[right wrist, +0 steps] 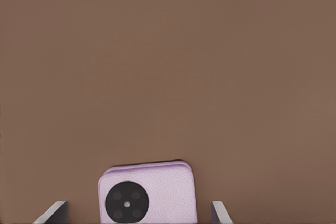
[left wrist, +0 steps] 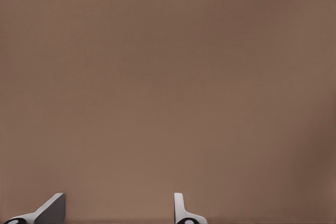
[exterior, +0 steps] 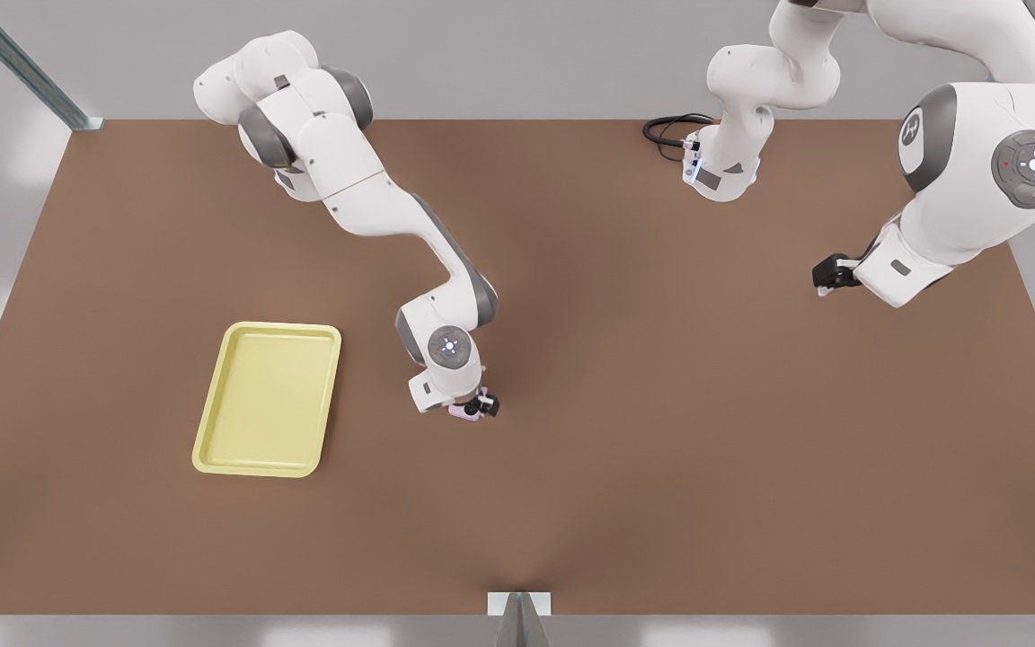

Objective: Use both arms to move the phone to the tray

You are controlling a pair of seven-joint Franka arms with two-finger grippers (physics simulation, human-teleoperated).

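The pale pink phone (exterior: 458, 412) lies flat on the brown table near the middle of the front view, mostly hidden under a wrist. My right gripper (exterior: 480, 407) hangs right over it. In the right wrist view the phone (right wrist: 152, 195) shows a black round camera ring. It lies between the open right gripper (right wrist: 139, 214) fingers, with a gap on each side. The pale yellow tray (exterior: 266, 395) lies empty toward the front view's left of the phone. My left gripper (exterior: 830, 274) waits above bare table at the front view's right, and the left gripper (left wrist: 118, 211) is open with nothing between its fingers.
A black cable (exterior: 668, 131) loops beside the arm base at the table's far edge. A metal bracket (exterior: 518, 604) sits at the middle of the near edge. Metal struts stand at the far corners.
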